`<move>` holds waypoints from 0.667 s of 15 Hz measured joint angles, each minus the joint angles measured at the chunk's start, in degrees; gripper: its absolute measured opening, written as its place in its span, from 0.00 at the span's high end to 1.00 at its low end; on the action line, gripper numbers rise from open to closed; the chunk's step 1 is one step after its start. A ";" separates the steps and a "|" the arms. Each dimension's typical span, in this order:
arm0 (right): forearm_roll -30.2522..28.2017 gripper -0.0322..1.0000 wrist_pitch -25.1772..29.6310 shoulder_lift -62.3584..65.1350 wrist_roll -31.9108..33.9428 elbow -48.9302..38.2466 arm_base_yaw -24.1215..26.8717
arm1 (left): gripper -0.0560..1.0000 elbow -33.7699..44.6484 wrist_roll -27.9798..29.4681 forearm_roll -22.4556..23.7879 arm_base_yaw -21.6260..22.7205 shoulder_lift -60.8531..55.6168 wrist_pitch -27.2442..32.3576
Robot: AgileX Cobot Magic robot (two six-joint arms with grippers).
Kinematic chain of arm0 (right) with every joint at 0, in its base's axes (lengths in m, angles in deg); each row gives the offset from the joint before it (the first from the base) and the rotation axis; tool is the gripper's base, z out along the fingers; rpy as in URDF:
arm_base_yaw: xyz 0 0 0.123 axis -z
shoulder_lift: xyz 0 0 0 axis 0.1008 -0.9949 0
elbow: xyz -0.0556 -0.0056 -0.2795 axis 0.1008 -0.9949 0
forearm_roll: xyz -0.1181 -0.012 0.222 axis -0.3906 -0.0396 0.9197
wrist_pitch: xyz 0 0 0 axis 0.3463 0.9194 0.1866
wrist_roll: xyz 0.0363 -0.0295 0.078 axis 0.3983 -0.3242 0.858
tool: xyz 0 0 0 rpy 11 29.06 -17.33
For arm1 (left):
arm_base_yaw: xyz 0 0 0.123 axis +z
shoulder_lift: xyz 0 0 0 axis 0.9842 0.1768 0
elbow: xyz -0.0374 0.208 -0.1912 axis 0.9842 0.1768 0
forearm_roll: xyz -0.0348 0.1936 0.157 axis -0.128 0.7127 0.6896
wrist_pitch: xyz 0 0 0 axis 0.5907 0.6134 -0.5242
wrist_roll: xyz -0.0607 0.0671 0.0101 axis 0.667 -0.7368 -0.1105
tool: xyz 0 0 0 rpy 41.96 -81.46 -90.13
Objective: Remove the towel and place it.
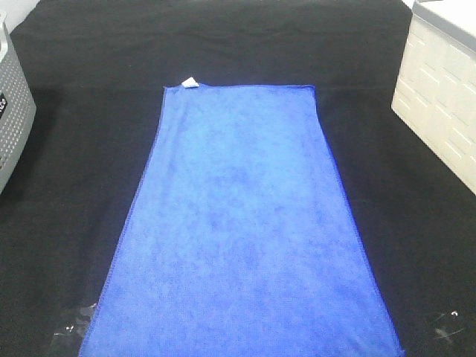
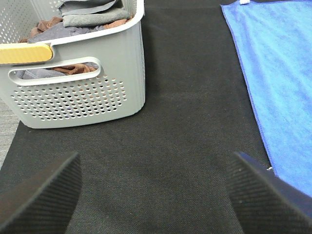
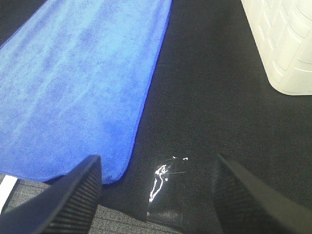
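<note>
Nearest me, both hands hang over the bench's front edge with nothing in them: the left hand (image 2: 155, 195) has its fingers spread wide, and the right hand (image 3: 156, 192) is a little less open. Between them the blue towel (image 1: 242, 223) lies flat on the black-covered bench (image 1: 67, 193). Farther off, a grey basket (image 2: 78, 97) of clothes stands at left and a white bin (image 1: 439, 97) at right.

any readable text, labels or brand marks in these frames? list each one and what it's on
None can be read.
White tag at the far corner of the towel: too small to show any print.
Grey basket: a dark patch with pale marks on its side at the overhead view's left edge, cut off and blurred, not legible.
Yellow handle of the grey basket: blank.
White bin: embossed pattern only, no lettering.
</note>
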 joint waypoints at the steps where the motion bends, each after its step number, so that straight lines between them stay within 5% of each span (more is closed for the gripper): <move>1: 0.00 0.35 0.00 0.00 0.00 0.00 0.00 | 0.22 0.00 0.06 0.00 -0.80 0.00 0.00; 10: 0.00 0.35 0.00 0.00 0.00 0.00 0.00 | 0.22 0.00 0.11 -0.23 -2.01 0.00 0.00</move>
